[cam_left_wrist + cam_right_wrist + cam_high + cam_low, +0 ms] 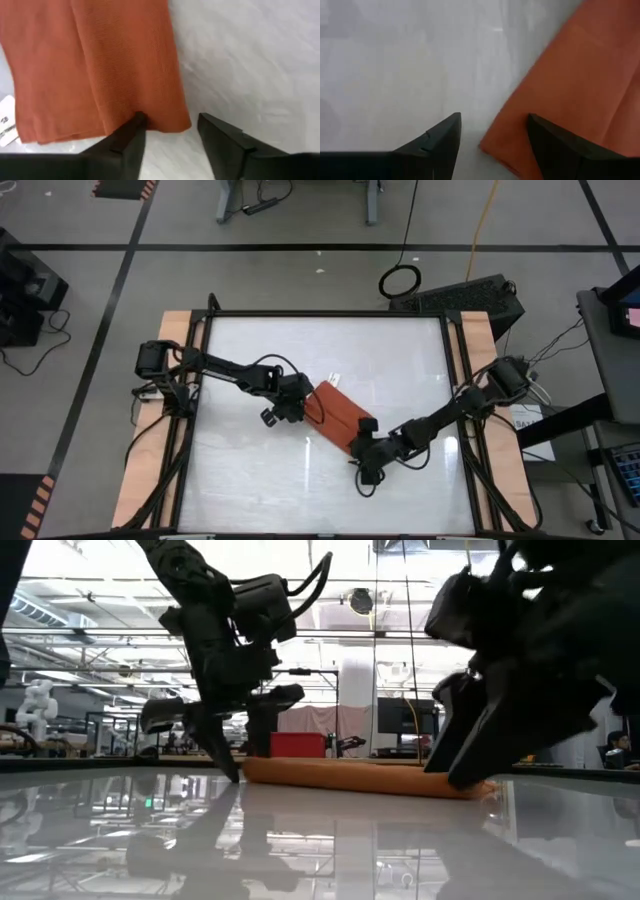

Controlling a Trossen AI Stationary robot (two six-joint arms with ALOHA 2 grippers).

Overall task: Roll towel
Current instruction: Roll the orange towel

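The rust-orange towel (338, 418) lies flat on the white tabletop, folded into a narrow strip that runs slantwise from far left to near right. It also shows in the low view (360, 776). My left gripper (170, 125) is open at the strip's far-left end, one finger at the end edge and the other over bare table past the corner. My right gripper (492, 125) is open at the near-right end (358, 436), one finger over the towel's corner and the other over bare table. A white label (5, 122) sticks out at the towel's left end. My left gripper has one fingertip (136, 122) at the towel's end edge (150, 125), near its corner, coming slantwise from above. Whether it touches the cloth I cannot tell. My right gripper has one finger (545, 132) over the towel's corner (505, 145). In the low view it reaches down to the strip's end (478, 788). Whether it touches I cannot tell.
The white tabletop (250, 470) is framed by dark rails with wooden boards at the left (150, 440) and right (490, 440) sides. Bare tabletop lies on all sides of the towel.
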